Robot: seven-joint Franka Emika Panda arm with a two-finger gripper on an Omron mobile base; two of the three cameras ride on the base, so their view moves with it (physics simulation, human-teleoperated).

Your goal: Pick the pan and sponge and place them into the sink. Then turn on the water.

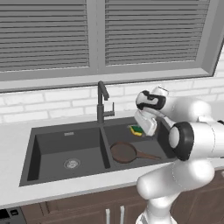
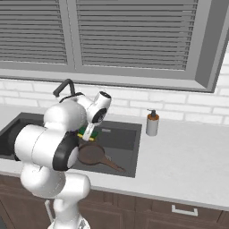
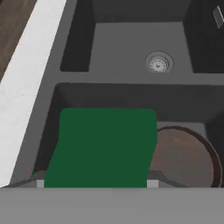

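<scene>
The green-topped sponge (image 3: 103, 146) sits between the fingers of my gripper (image 3: 96, 183), which is shut on it and hangs over the right basin of the dark grey sink (image 3: 131, 78). From the left base view the sponge (image 1: 136, 130) shows its green and yellow edge at the tip of the gripper (image 1: 140, 128), near the basin's back wall. The brown pan (image 1: 124, 152) lies on the floor of the right basin of the sink (image 1: 65, 127), handle pointing right. It also lies below the held sponge (image 2: 85, 136) as pan (image 2: 91, 153). The dark gooseneck faucet (image 1: 101, 103) stands behind the divider; no water runs.
A beige soap bottle (image 2: 152, 123) stands on the counter right of the sink (image 2: 120, 138). The left basin holds a round metal drain (image 1: 71, 163). White counter runs along the front and right. A brick wall and shuttered window stand behind.
</scene>
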